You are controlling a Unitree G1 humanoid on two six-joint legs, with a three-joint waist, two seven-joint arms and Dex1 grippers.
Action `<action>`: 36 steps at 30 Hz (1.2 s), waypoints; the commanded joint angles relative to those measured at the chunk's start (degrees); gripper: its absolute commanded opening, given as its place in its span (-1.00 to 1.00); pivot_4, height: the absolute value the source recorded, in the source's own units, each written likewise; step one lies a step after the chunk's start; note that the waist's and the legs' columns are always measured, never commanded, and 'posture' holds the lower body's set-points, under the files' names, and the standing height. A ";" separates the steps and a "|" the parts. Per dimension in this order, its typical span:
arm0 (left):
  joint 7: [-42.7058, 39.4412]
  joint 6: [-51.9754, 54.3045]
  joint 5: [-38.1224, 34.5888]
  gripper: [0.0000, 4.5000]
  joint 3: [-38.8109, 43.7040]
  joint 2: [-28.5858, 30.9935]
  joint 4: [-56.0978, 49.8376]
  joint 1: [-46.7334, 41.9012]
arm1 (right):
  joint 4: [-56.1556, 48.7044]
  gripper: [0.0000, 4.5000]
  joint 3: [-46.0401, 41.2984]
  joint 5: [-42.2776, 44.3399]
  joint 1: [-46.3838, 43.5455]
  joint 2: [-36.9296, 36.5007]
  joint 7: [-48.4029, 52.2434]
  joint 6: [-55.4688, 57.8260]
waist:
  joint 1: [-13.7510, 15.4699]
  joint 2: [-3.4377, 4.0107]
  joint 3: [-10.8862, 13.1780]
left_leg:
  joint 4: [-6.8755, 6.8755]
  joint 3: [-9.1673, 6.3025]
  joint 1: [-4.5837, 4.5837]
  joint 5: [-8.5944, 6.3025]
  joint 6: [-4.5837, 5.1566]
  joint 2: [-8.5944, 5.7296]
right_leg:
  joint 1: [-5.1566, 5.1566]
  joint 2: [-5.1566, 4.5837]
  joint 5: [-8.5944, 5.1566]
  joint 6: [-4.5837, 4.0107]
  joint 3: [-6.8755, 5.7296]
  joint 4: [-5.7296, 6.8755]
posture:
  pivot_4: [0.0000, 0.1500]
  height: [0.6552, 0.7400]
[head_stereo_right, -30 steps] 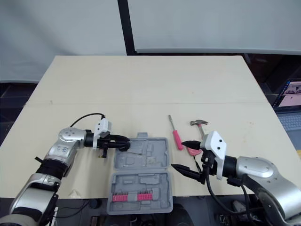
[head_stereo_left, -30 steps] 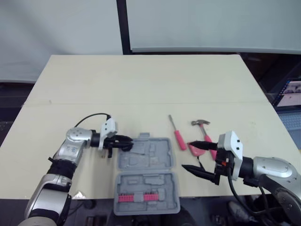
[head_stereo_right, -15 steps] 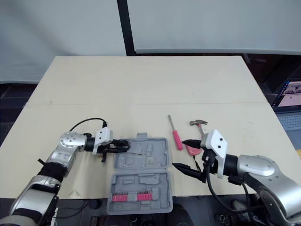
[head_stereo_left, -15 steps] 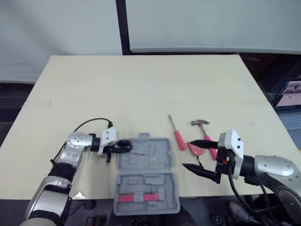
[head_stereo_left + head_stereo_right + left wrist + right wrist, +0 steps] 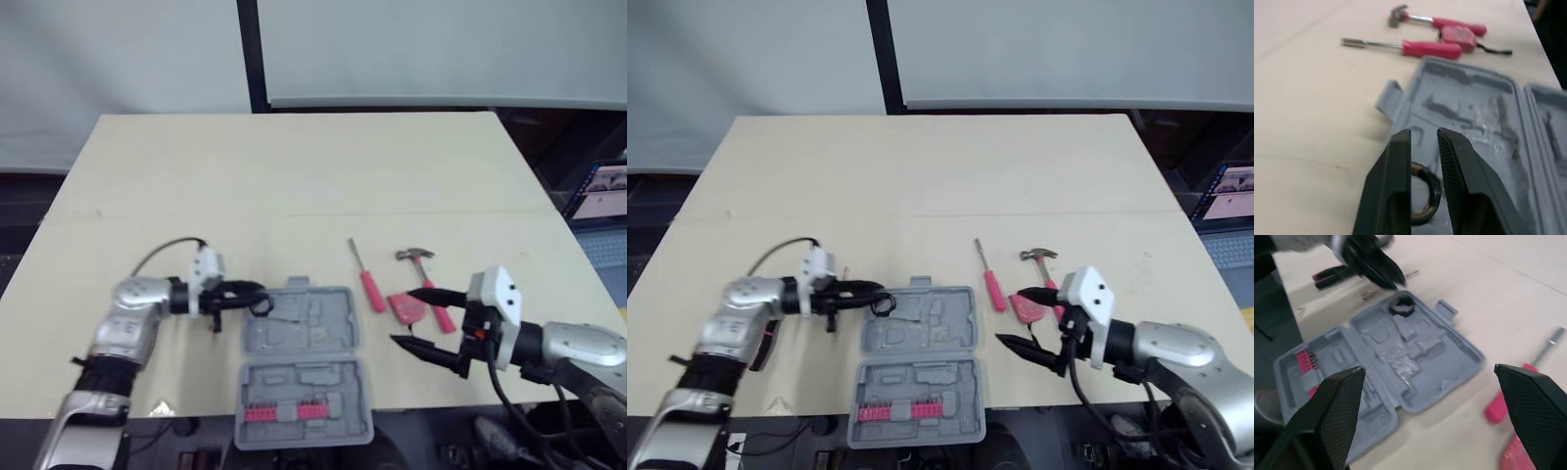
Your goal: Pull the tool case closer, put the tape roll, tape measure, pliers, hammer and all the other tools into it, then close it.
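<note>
Tool case lies open flat at the near edge of the table, its hinge running left to right and its near half holding a red strip of bits. The tape roll sits in the far half's left corner, right at the tip of the left hand. I cannot tell whether that hand grips the roll or has let go. The pliers lie on the table beside that arm.

Just right of the case lie the screwdriver, tape measure and hammer, the long tools' handles pointing toward the robot. The right hand, spread wide and empty, hovers by the tape measure, so it is the likelier one to take these.
</note>
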 commanded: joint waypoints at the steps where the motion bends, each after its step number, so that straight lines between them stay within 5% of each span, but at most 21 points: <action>1: 4.03 5.85 -4.07 0.20 11.72 5.16 -7.98 9.13 | 5.34 1.00 -10.01 -2.02 4.57 -2.09 3.10 -1.93 | -0.36 0.05 -0.03 | -0.11 0.02 0.07 -0.01 -0.01 -0.02 | 0.05 -0.03 0.00 0.00 0.03 -0.07 | 1.00 1.00; 5: 8.65 5.61 -2.80 0.97 25.44 9.53 -3.88 20.20 | 14.28 1.00 -20.21 -4.70 10.96 -5.07 9.16 -4.11 | -0.61 0.02 0.01 | -0.22 0.08 0.13 -0.04 0.03 -0.04 | 0.07 -0.04 0.00 -0.01 0.08 -0.24 | 1.00 1.00; 9: 11.25 1.13 -0.07 0.97 38.09 12.79 5.48 30.95 | 24.92 1.00 -26.71 -8.82 15.50 -7.37 14.00 -7.33 | -1.09 -0.19 0.10 | -0.35 0.07 0.27 -0.38 0.26 0.00 | 0.16 -0.05 0.02 -0.08 0.07 -0.35 | 1.00 1.00; 16: 11.84 -3.00 1.04 0.97 45.85 13.74 9.79 40.33 | 37.25 1.00 -28.51 -13.95 14.74 -9.39 16.24 -13.28 | -1.05 -0.27 0.11 | -0.57 0.19 1.01 -1.14 -0.11 0.07 | 0.89 -0.27 -0.01 -0.28 0.04 -1.20 | 1.00 1.00; 26: 4.64 -0.28 -1.30 0.97 30.45 12.88 -16.34 41.14 | 9.89 1.00 -22.93 -5.73 14.63 -1.06 7.81 -0.40 | -1.02 -0.09 0.01 | -1.06 0.28 0.88 -0.86 0.01 0.11 | 0.85 -0.11 0.00 -0.35 0.11 -1.35 | 1.00 1.00; 36: -1.89 9.93 -10.95 0.97 5.40 14.43 -36.35 19.56 | -16.13 1.00 -8.76 -1.37 17.11 14.33 -15.84 13.11 | -1.29 -0.06 0.00 | -1.07 0.28 0.90 -0.53 -0.39 0.09 | 0.83 -0.01 0.06 -0.26 0.17 -1.18 | 1.00 1.00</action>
